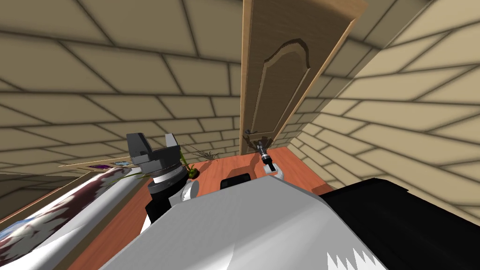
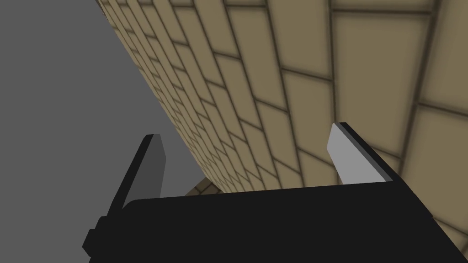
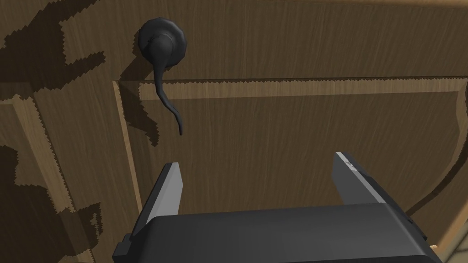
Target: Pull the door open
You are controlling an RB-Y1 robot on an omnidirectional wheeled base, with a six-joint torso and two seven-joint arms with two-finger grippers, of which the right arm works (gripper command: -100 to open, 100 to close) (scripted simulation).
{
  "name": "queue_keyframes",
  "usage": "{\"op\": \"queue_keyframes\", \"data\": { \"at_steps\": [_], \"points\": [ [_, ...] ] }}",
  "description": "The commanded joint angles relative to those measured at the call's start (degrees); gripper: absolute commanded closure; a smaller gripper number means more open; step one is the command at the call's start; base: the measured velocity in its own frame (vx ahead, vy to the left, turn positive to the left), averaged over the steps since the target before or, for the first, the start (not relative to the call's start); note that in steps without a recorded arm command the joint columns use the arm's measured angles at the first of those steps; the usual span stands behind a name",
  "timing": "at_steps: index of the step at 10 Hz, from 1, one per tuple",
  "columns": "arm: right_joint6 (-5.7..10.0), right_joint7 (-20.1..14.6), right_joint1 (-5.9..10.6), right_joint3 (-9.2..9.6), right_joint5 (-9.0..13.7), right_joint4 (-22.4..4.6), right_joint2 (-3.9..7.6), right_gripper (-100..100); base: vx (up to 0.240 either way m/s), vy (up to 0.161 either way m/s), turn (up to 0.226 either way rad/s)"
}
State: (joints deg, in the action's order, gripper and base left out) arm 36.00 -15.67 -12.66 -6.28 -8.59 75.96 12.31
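Nearest, on the left, the left end effector (image 1: 153, 143) is held raised, its fingers (image 2: 352, 157) released and spread apart. Farther ahead, the right end effector (image 3: 258, 160) is also held released, close before the brown door (image 3: 297, 123). The dark handle (image 3: 162, 45) is seen just beyond its fingers, to the left, ungrasped.

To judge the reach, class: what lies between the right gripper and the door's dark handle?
Nothing: the right wrist view shows bare door between the open right gripper and the handle.
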Motion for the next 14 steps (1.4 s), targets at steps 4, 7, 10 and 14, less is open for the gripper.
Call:
{"op": "queue_keyframes", "data": {
  "at_steps": [4, 7, 10, 14],
  "points": [
    [0.72, -1.21, 1.65, -0.38, -0.93, -5.16, 0.96, -100, 0.092, 0.001, 0.002],
    [1.39, -2.16, 3.06, -0.72, -1.58, -9.33, 1.76, -100, 0.135, 0.005, 0.001],
    [1.94, -2.94, 4.23, -1.0, -2.12, -12.76, 2.43, -100, 0.125, 0.007, 0.001],
    [2.62, -3.9, 5.65, -1.35, -2.78, -16.96, 3.23, -100, 0.131, -0.001, 0.0]
  ]
}}
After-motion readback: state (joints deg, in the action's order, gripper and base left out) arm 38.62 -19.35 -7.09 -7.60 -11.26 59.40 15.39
